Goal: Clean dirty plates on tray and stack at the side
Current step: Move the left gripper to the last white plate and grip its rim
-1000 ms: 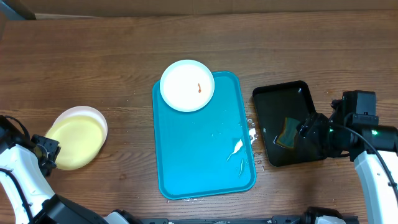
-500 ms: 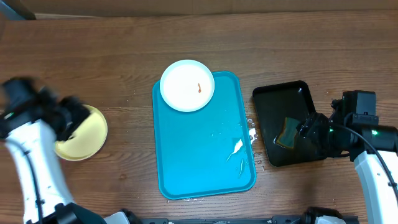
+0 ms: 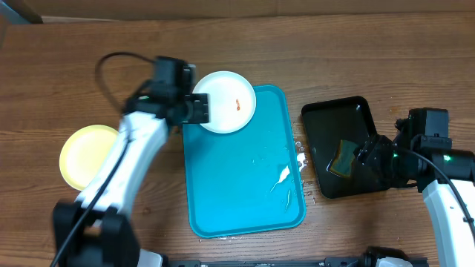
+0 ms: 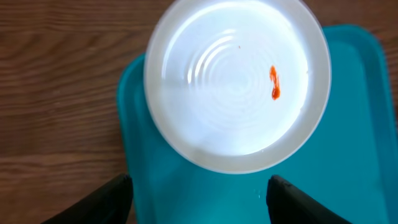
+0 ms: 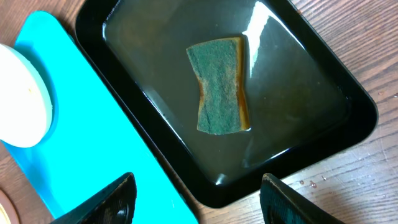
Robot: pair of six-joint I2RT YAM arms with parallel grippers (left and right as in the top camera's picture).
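A white plate (image 3: 223, 101) with an orange smear lies on the far left corner of the turquoise tray (image 3: 245, 185), overhanging its rim. It fills the left wrist view (image 4: 236, 81), with the tray (image 4: 348, 174) under it. A pale yellow-green plate (image 3: 87, 157) lies on the table at the left; I cannot tell whether a plate is under it. My left gripper (image 3: 196, 111) (image 4: 199, 202) is open and empty just above the white plate's left edge. My right gripper (image 3: 369, 156) (image 5: 196, 199) is open and empty over the black tray's right edge.
A black tray (image 3: 338, 119) (image 5: 298, 112) right of the turquoise tray holds water and a green sponge (image 3: 343, 157) (image 5: 219, 84). White foam streaks (image 3: 282, 178) and droplets lie on the turquoise tray's right side. Bare wooden table surrounds both trays.
My left arm has swung from the yellow-green plate at the far left across to the white plate on the tray. The yellow-green plate stays on the table. The right arm has not moved.
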